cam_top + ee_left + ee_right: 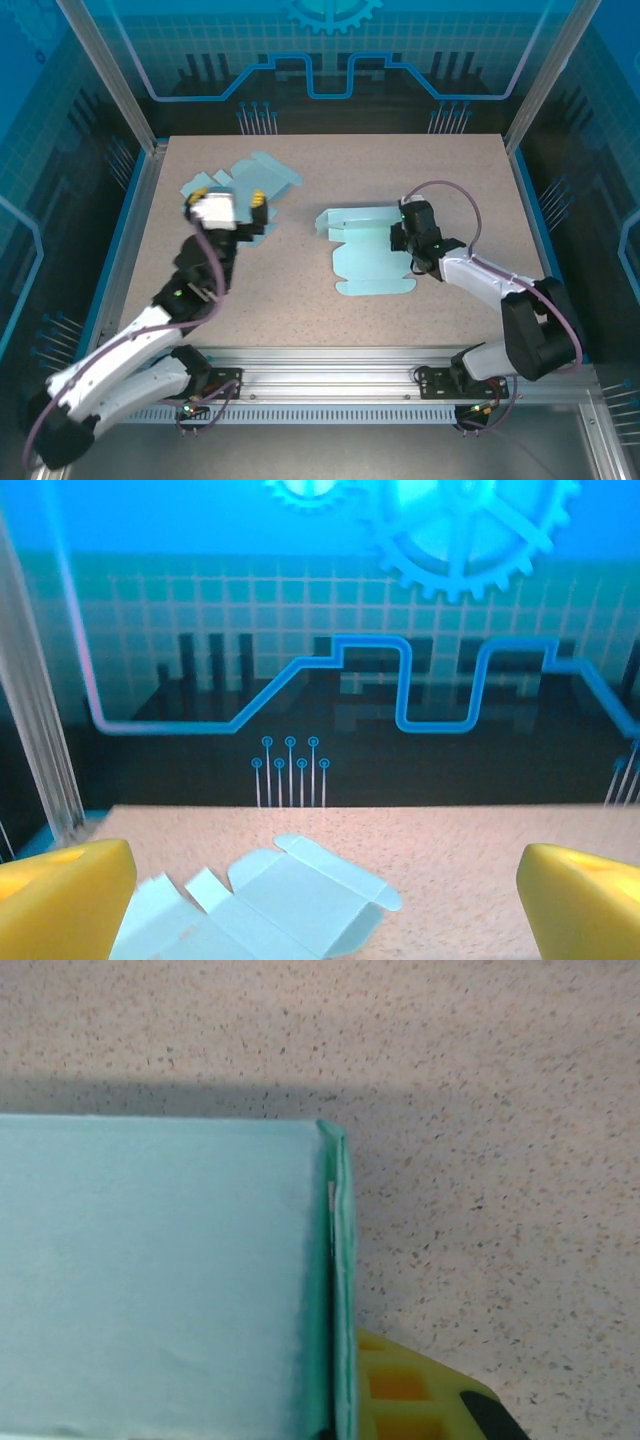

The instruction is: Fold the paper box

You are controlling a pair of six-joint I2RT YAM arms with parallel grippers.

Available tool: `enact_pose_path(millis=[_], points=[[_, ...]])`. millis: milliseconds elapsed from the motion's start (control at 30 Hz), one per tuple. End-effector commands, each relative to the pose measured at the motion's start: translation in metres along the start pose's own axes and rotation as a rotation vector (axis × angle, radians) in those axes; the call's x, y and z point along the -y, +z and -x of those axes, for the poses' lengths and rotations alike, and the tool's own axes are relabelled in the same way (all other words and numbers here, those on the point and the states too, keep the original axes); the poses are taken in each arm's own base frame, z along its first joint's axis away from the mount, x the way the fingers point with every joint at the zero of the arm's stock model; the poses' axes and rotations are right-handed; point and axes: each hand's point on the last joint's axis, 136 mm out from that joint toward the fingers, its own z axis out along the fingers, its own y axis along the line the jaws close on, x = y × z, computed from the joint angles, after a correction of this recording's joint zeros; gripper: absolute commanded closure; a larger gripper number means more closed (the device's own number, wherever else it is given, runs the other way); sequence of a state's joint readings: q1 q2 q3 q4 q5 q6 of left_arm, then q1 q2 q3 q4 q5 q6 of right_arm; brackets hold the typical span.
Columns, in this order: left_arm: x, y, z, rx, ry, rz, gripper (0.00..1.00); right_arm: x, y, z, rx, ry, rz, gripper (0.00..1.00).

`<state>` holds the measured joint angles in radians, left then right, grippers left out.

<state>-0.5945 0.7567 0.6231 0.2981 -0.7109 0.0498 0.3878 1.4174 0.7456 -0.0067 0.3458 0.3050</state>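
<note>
Pinching paper box edge, right fingers

Two paper box blanks, two claws, one table

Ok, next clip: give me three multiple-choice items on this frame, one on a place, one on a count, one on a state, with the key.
1. Where on the table does the flat box blank lie?
A. Far left, by the left fingers
B. Near right corner
C. Dead centre

2. How many paper blanks are on the table?
A. One
B. Two
C. Four

3. How do the left fingers stand?
A. Shut on paper
B. Wide apart, holding nothing
C. Shut, empty

Key:
1 A: the top view shows it at the far left, just ahead of the left arm.
2 B: the flat one, plus the partly folded blank at the right fingers.
3 B: the left wrist view has a yellow finger at each edge, with nothing gripped between them.
</note>
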Motion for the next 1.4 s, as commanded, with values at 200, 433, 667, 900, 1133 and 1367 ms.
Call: enact_pose_path(millis=[200, 433, 667, 900, 1133, 1367], points=[[0.012, 0.001, -0.079, -0.328, -0.274, -0.084, 0.01, -0.008, 0.005, 0.005, 0.01, -0.011, 0.05, 1.0], [0.04, 0.039, -0.109, -0.473, -0.349, -0.121, 0.01, -0.012, 0.003, 0.006, 0.019, -0.026, 0.079, 1.0], [0.04, 0.055, -0.124, -0.487, -0.457, -0.135, 0.01, -0.012, 0.004, 0.005, 0.016, -0.023, 0.079, 1.0], [0.045, 0.065, -0.125, -0.495, -0.496, -0.164, 0.01, -0.009, 0.003, 0.006, 0.021, -0.005, 0.066, 1.0], [0.071, 0.073, -0.142, -0.558, -0.482, -0.283, 0.01, -0.009, 0.002, 0.006, 0.025, 0.002, 0.082, 1.0], [0.107, 0.086, -0.166, -0.64, -0.514, -0.421, 0.01, -0.01, 0.001, 0.006, 0.029, 0.027, 0.109, 1.0]])
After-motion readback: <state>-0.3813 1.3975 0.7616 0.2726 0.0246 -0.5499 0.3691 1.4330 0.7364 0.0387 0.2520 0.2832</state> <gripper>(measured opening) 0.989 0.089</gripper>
